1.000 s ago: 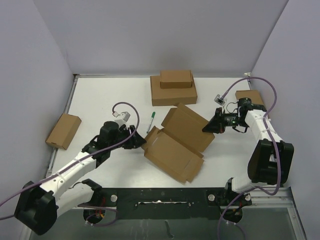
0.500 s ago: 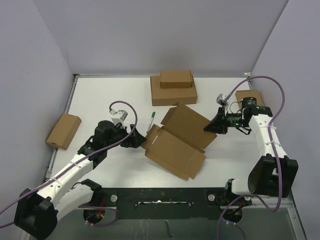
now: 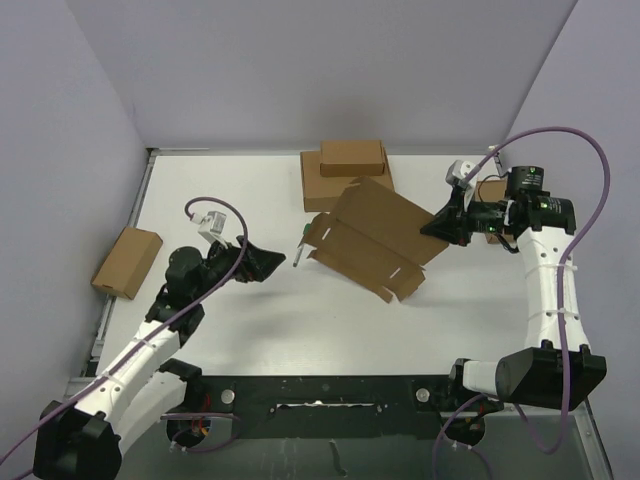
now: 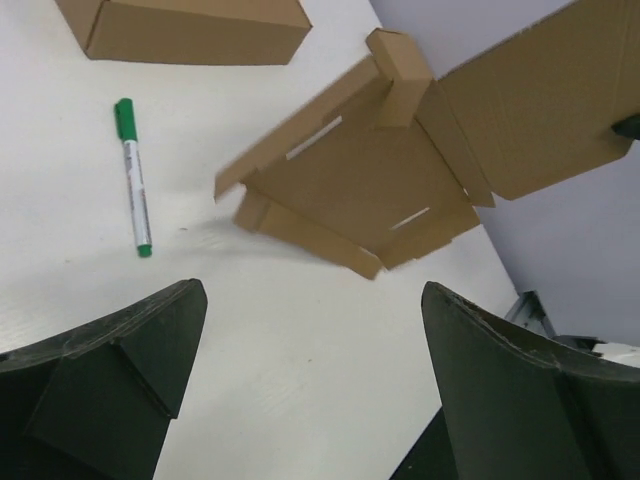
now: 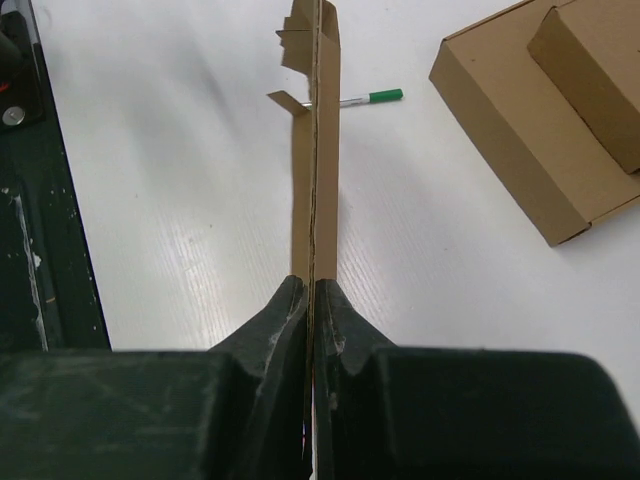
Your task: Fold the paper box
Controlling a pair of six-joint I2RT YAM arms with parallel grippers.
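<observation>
The paper box (image 3: 375,240) hangs tilted above the desk (image 3: 300,320), pinched at its right edge by the right tool (image 3: 437,224) alone. The left tool (image 3: 268,262) gapes wide, well apart. The thin sheet may swing or slip — a green marker (image 3: 301,243) and stacked boxes (image 3: 345,180) crowd its flaps.

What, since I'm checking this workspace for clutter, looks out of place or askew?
A green marker lies loose on the table beside the paper box, seemingly unrelated to folding. The box hangs tilted, pinched at one edge by the right gripper.
</observation>
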